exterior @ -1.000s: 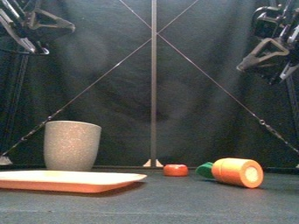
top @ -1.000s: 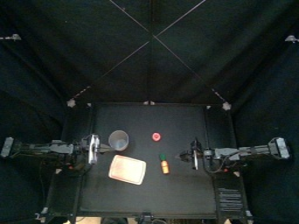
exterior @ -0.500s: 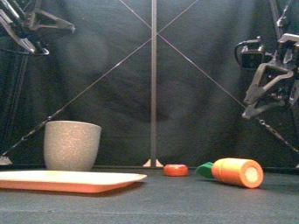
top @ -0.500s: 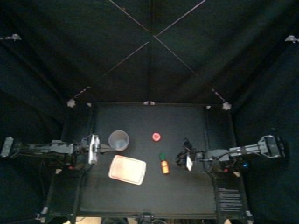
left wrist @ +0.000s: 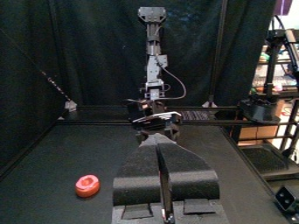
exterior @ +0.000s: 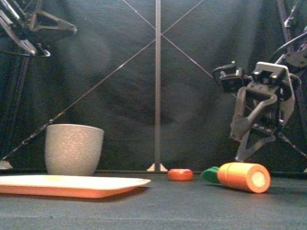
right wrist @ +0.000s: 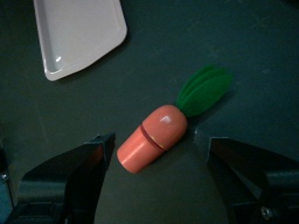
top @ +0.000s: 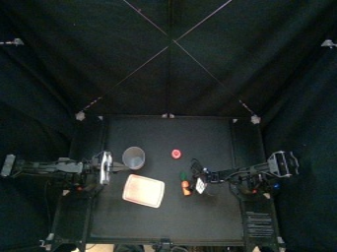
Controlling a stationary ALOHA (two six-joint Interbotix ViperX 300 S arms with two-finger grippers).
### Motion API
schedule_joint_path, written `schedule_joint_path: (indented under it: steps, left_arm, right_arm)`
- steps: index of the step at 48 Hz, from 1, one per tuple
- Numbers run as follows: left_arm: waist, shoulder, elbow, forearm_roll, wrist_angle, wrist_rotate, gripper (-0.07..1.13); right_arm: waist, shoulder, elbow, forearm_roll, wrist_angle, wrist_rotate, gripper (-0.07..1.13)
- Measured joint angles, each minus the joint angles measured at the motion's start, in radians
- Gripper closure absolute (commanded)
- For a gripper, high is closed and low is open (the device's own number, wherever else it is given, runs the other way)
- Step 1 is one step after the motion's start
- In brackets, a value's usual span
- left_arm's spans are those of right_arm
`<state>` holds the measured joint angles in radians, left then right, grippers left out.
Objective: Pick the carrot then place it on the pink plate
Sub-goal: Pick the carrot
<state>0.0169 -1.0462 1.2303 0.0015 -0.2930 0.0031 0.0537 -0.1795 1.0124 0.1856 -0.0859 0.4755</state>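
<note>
The carrot (top: pixel 186 186) lies flat on the table (top: pixel 211 138) to the right of the plate (top: pixel 144 191), near it but not touching; in the front view its orange body (exterior: pixel 243 176) sits well right of the plate (exterior: pixel 66 185), blunt end toward the camera and green leaves on the side nearer the plate.

The right gripper (top: pixel 199 181) hangs over the table just right of the carrot, farther from the plate than the carrot is; from the front it (exterior: pixel 254 148) is above the carrot with a clear gap under it. Its jaws are spread wide and hold nothing; in its wrist view the gripper (right wrist: pixel 170 171) has one jaw on each side of the carrot (right wrist: pixel 158 136), neither touching it, and a corner of the plate (right wrist: pixel 82 35) shows at the upper left.

The left gripper (top: pixel 104 167) rests left of the plate and a little behind it; its wrist view shows the jaws (left wrist: pixel 163 153) pressed together on nothing.

A grey cup (top: pixel 133 156) stands upright just behind the plate; a small red toy (top: pixel 176 153) lies behind the plate's right corner, apart from cup and carrot.
</note>
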Motion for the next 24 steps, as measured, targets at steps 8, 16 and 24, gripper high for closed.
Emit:
schedule_joint_path:
  steps: [8,16,24]
  left_arm:
    - [0.0,-0.002,-0.002,0.002,0.0,0.0,1.09]
    - [0.0,-0.002,0.0,0.005,-0.002,-0.002,1.09]
    - [0.0,-0.002,0.0,0.008,0.0,0.0,1.09]
  right_arm:
    - [0.028,0.063,-0.04,0.012,0.002,0.002,0.02]
    - [0.043,0.121,-0.069,0.015,0.005,0.0,0.02]
    - [0.043,0.186,-0.101,0.017,0.018,0.0,0.02]
